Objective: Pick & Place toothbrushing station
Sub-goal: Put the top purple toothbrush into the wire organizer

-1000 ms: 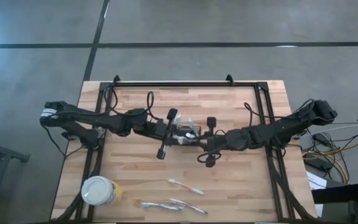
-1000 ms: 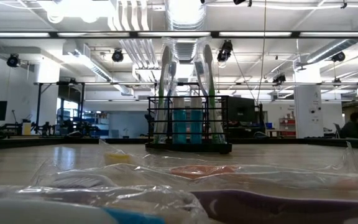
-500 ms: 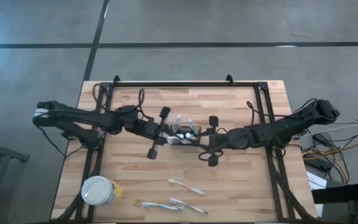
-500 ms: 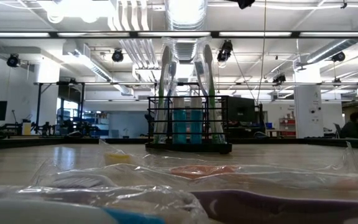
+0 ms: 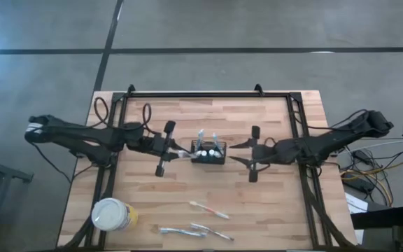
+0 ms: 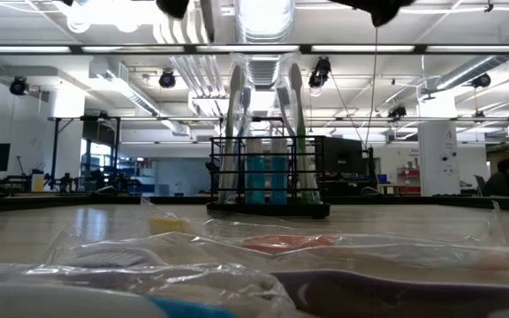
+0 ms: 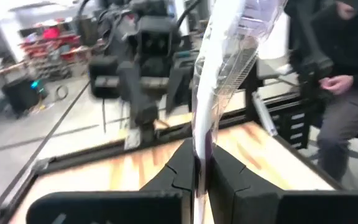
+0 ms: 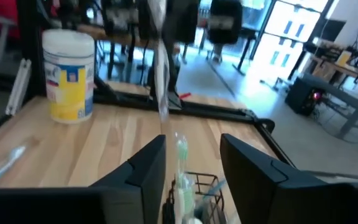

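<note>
A small black rectangular mesh caddy [image 5: 208, 153] stands upright near the middle of the pale wooden bench [image 5: 271, 210], with toothbrushes standing in its compartments. It sits between the two pincers, touching neither. The left pincer [image 5: 185, 153] lies just beside the caddy's left side, its fingers clamped tight on a clear-wrapped toothbrush with a purple handle [image 7: 219, 81]. The right pincer [image 5: 238, 152] is near the caddy's right side, a little farther off, with its fingers [image 8: 135, 171] spread apart and nothing between them. A round white tub with a yellow label [image 5: 112, 214] stands at the bench's front left corner. Wrapped toothbrushes [image 5: 209, 209] lie along the front edge.
</note>
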{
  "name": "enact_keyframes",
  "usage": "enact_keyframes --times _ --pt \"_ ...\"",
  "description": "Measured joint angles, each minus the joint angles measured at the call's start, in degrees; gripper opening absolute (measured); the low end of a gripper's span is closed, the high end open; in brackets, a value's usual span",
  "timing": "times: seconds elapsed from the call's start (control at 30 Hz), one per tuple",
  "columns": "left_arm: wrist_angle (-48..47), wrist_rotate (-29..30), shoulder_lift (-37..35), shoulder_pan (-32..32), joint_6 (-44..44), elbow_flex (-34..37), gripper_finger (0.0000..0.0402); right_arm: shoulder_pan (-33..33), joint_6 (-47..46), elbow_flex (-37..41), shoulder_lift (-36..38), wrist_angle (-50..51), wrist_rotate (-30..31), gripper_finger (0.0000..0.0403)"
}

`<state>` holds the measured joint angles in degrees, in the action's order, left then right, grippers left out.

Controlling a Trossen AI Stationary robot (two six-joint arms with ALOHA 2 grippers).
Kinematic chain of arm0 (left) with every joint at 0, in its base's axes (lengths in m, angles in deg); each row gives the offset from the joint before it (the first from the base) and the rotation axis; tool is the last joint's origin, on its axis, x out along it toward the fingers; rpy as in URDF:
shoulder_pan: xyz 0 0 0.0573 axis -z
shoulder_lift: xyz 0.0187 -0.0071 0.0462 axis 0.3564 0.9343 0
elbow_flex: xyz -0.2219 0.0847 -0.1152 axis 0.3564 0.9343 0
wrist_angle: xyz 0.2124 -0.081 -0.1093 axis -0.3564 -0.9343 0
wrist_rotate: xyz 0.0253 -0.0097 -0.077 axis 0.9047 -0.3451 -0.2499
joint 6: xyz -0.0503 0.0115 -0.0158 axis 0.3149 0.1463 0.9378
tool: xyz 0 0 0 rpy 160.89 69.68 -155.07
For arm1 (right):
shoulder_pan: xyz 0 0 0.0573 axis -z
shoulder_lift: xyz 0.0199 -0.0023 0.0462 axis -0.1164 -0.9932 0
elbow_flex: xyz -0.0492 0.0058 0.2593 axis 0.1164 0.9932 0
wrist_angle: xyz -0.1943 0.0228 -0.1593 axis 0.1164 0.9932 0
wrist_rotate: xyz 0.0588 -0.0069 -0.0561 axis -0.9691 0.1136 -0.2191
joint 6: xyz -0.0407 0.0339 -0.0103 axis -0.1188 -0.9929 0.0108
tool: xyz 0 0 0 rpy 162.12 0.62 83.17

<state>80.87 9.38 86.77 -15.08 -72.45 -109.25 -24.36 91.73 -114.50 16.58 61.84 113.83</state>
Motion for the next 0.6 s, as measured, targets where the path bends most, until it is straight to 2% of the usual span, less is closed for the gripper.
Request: enact_keyframes --times 0.13,0.27,0.43,0.6 --pt "8.00 3.49 -1.16 0.00 4.19 8.42 0.0020 -0.21 -0.52 8.02 3.28 -9.10 -0.39 0.0120" --pt "13.05 8.52 -0.31 -0.02 6.27 13.63 0.0020 -0.17 -2.69 16.31 4.15 -19.33 -0.34 0.0089" --pt "14.80 14.07 2.49 -0.09 4.32 14.61 0.0020 -0.19 -3.62 23.92 0.15 -35.08 -0.45 0.0055" --pt "18.94 16.06 7.68 -0.62 3.48 14.63 0.0020 -0.19 0.40 25.99 -5.28 -45.59 -0.45 0.0036"
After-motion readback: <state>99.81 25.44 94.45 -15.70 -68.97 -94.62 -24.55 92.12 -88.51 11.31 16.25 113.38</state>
